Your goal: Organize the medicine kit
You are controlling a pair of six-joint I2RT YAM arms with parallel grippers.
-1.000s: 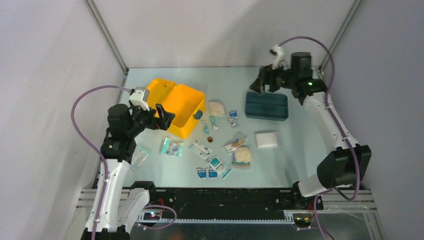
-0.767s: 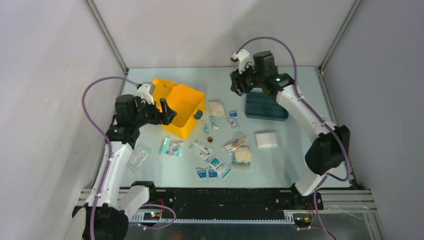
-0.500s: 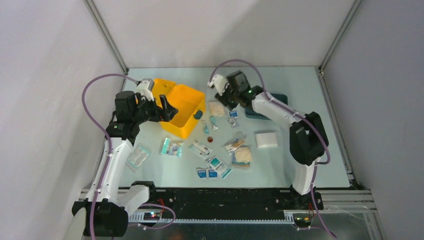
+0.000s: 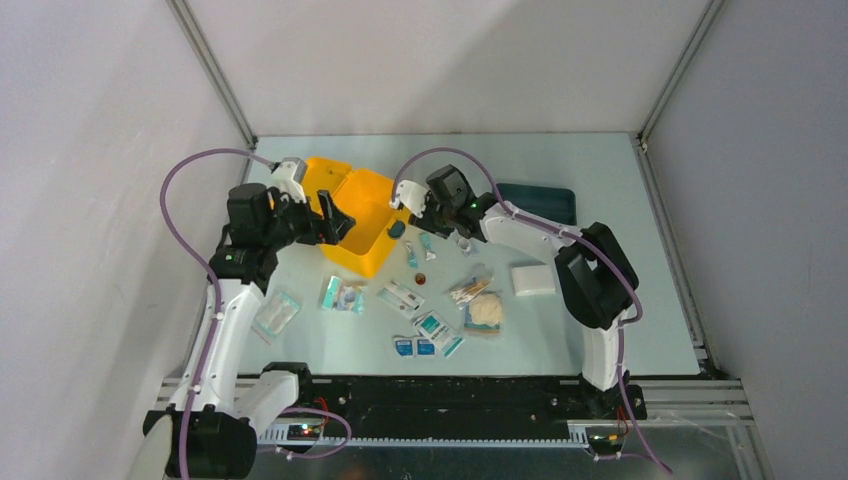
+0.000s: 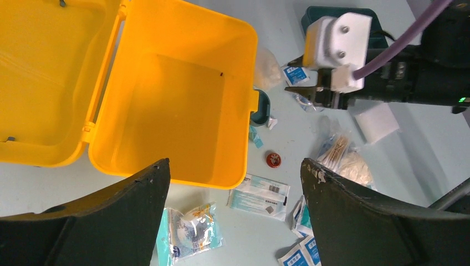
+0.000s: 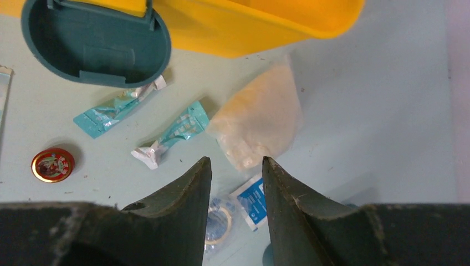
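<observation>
Yellow medicine kit [image 5: 166, 111] lies open beneath the wide-spread left tool [image 5: 235, 166].

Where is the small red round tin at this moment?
In the top view, the red tin lies mid-table, right of the yellow medicine kit, beside the teal sachets.

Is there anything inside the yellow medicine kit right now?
No, the left wrist view shows the open medicine kit with a bare floor, while the packets lie outside it.
</observation>
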